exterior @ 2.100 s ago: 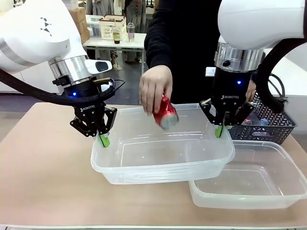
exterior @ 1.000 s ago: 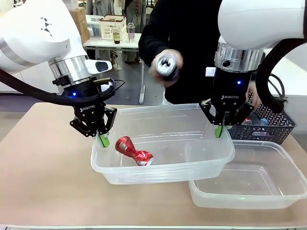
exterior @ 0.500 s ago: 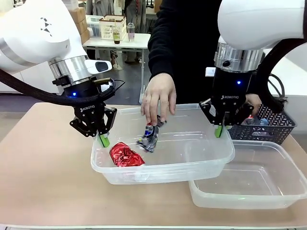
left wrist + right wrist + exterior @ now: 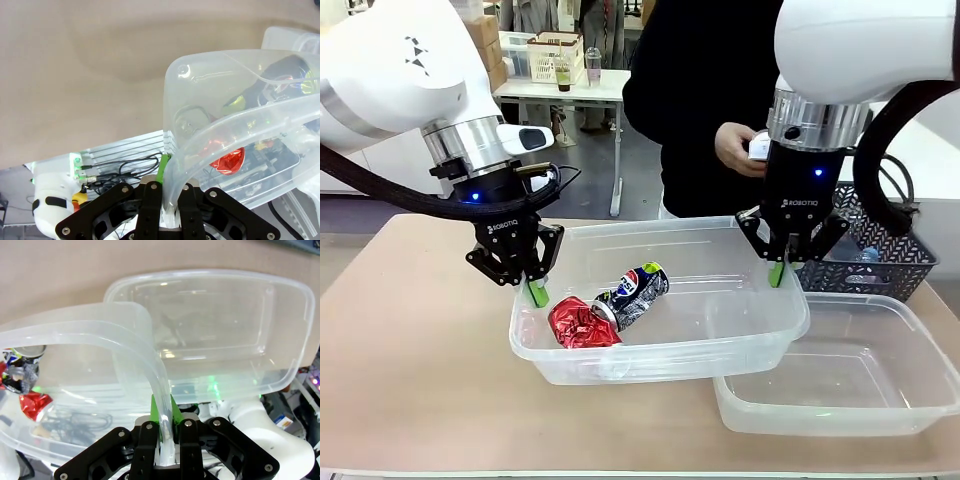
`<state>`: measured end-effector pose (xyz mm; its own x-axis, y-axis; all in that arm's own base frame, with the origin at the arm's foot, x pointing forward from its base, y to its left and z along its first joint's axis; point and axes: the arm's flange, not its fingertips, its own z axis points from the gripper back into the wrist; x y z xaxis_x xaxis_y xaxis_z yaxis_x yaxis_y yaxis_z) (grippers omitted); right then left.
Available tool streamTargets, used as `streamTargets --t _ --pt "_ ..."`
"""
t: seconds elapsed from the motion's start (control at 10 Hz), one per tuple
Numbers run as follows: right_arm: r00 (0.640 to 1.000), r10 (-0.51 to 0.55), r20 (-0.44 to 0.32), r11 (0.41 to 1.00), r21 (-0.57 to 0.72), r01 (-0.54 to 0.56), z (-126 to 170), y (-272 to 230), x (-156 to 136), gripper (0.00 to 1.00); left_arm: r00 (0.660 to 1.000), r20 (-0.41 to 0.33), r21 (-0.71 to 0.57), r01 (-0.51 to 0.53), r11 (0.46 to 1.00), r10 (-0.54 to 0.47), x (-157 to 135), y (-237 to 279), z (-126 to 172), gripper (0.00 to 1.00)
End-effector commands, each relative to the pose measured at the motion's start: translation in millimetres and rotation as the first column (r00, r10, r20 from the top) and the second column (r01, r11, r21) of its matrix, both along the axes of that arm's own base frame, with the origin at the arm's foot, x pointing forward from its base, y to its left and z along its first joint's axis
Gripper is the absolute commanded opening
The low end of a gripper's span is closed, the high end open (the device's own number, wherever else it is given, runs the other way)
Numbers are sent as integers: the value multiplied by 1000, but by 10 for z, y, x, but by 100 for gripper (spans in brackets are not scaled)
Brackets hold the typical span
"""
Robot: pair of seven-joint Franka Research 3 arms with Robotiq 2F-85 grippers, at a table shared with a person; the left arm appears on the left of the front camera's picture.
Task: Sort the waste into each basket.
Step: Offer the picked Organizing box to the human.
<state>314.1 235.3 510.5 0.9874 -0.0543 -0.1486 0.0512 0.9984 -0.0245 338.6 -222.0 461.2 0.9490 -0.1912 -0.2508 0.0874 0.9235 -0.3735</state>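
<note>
Left jaws and right jaws are each closed on the rolled rim at opposite ends of the clear tub (image 4: 720, 355), apparently holding it level for waste to be dropped in. Its right end overlaps a second, empty tub (image 4: 840, 415) at the near right corner of the surface (image 4: 410, 370). A crumpled red can (image 4: 580, 325) and a dented blue can (image 4: 632, 295) lie touching at the held tub's left end.

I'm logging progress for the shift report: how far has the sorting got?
Done: a crushed red can and a blue can lie in the tub. In hand: the left gripper and right gripper each clamp that tub's rim. Left: the second tub holds nothing, and the dark basket behind it has items in it.
</note>
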Motion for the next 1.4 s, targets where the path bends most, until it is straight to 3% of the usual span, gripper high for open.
streamTargets --t 0.0,1.3 --pt "1000 -8 12 1000 7 8 -13 -21 -10 6 1000 -10 -13 1 1000 -1 -48 -10 35 4" --pt "1000 -8 12 1000 7 8 -13 -21 -10 6 1000 -10 -13 1 1000 -1 -48 -10 35 4"
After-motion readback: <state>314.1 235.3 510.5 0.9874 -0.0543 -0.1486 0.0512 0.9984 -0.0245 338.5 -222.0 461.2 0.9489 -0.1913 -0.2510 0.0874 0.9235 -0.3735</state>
